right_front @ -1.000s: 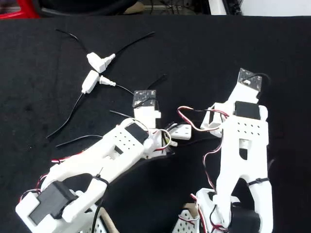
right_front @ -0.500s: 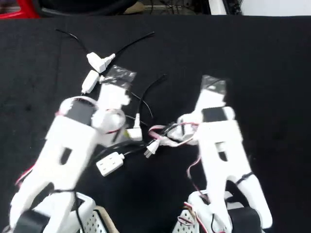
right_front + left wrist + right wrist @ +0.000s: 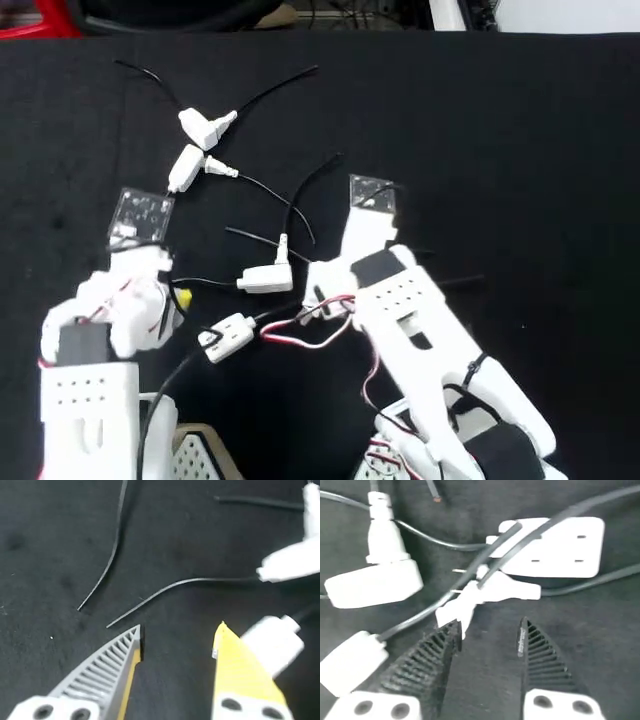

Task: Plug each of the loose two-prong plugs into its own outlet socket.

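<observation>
While the two-prong plug (image 3: 512,590) lies unplugged just beside the outlet socket (image 3: 560,550), the left gripper (image 3: 179,630) and right gripper (image 3: 489,627) stand open and empty; insertion is not yet done.

Just a black table (image 3: 540,150), something red (image 3: 30,18) past its far left corner, and a white panel (image 3: 565,15) far right.

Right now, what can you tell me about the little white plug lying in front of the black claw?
The plug is white plastic with two thin bare metal prongs, unplugged. It lies flat on the black cloth beside a white outlet block. A black cord crosses over it. The right gripper hovers open just short of it.
</observation>
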Controlling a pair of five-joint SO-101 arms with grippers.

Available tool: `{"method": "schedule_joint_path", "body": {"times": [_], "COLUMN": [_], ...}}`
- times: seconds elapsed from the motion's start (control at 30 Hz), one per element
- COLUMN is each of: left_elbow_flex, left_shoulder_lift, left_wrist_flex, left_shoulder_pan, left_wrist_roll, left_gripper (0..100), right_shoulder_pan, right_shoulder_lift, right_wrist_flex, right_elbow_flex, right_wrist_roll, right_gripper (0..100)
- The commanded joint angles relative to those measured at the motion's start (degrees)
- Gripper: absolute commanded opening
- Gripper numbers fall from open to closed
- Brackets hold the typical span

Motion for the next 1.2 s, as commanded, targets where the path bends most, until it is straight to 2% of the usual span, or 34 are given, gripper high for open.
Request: {"method": "schedule_joint_path", "body": {"times": [0.0,0.2,0.3,0.57,0.83,0.9,1.0,1.17], "left_elbow_flex": [5.3,10.0,11.1,11.4,11.4,11.5,11.5,11.5], "left_shoulder_lift": [-5.8,-10.5,-11.3,-11.0,-10.9,-10.9,-10.9,-10.9], "left_wrist_flex": [-3.2,-2.9,-2.9,-2.9,-2.9,-2.9,-2.9,-2.9], "left_shoulder_pan": [-1.0,-1.0,-1.0,-1.2,-1.2,-1.1,-1.2,-1.3], "left_wrist_roll": [1.1,1.1,1.0,0.9,0.9,0.9,0.9,0.9], "left_gripper": [23,23,23,23,23,23,23,23], "right_shoulder_pan": [-1.7,-1.8,-2.0,-5.8,-5.7,-5.7,-5.7,-5.8], "right_shoulder_lift": [0.2,0.2,0.2,0.2,0.3,0.3,0.3,1.3], "right_wrist_flex": [-3.1,-9.1,-12.0,-12.7,-12.7,-12.7,-13.5,-17.1], "right_elbow_flex": [-0.2,3.5,5.6,6.2,6.4,6.4,6.8,9.0], "right_wrist_roll": [-4.3,-5.1,-7.9,-9.5,-9.5,-9.5,-9.0,-9.0], "right_gripper": [18.1,17.8,17.7,17.6,17.6,14.9,5.9,11.1]}}
